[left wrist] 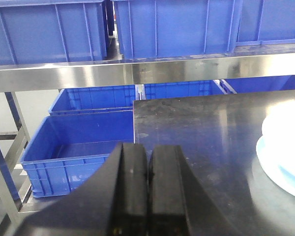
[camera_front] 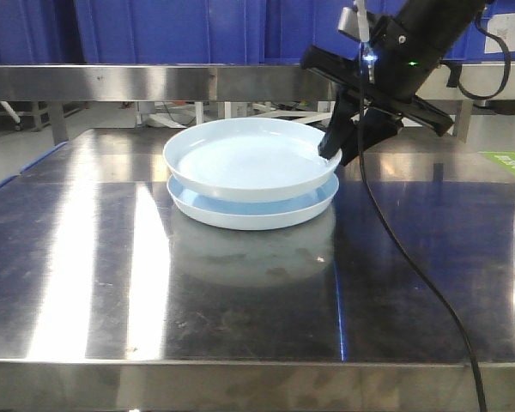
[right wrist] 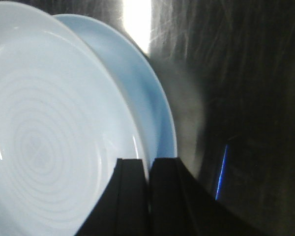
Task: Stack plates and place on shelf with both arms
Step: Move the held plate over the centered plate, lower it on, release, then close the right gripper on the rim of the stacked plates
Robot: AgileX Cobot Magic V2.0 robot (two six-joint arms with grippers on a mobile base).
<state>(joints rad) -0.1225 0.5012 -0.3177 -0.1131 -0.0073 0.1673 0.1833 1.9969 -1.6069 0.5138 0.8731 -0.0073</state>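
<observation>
Pinching the upper plate (camera_front: pixel 240 159) by its rim, right tool (camera_front: pixel 330 153) hides the contact; left tool (left wrist: pixel 147 153) closed, empty.

Plates: two, upper plate (camera_front: pixel 240 159) on lower plate (camera_front: pixel 257 216), mid-table. Steel table (camera_front: pixel 240 300): one. Grippers: two. The right gripper (camera_front: pixel 341 151) is at 3 o'clock of the stack; the left gripper (left wrist: pixel 147 169) shows only in its own wrist view, at 6 o'clock. Shelf (left wrist: pixel 137 73): one front rail, across 12 o'clock. Blue crates (left wrist: pixel 177 29): three above that rail, at least three below, toward 9 o'clock. Black cable (camera_front: pixel 412 257): one
</observation>
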